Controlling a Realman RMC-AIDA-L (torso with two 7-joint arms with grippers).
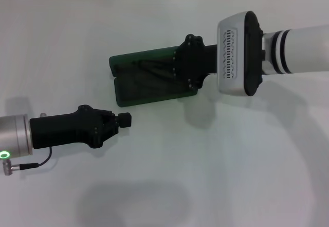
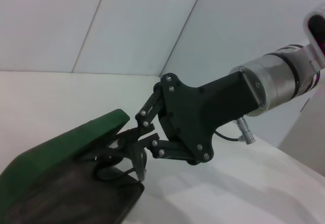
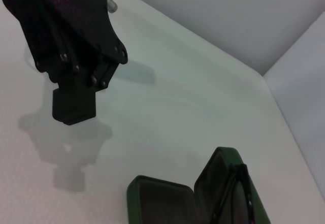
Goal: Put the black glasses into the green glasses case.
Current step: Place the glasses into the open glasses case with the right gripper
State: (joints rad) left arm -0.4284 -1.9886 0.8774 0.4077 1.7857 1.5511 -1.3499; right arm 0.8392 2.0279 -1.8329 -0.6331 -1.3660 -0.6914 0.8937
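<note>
- Green case (image 1: pixel 146 80) lying open on the white table (image 1: pixel 216 175), both halves flat-ish, lining up.
- Black glasses (image 1: pixel 157 68) already down in the far half of the case, folded by the look of it; frame edge also showing in the right wrist view (image 3: pixel 238 193).
- Right gripper (image 1: pixel 177 72) reaching in over the case from the right, jaws narrow and pinched around the glasses in the left wrist view (image 2: pixel 134 150) — looks like holding on, not let go yet.
- Left gripper (image 1: pixel 125 120) parked near the case's front edge, not touching anything, jaws closed on nothing.
- So pretty much there: placement basically done.
- Left to do, probably: open up, back out without dragging the frame along. Maybe shut the lid, though not asked for.
</note>
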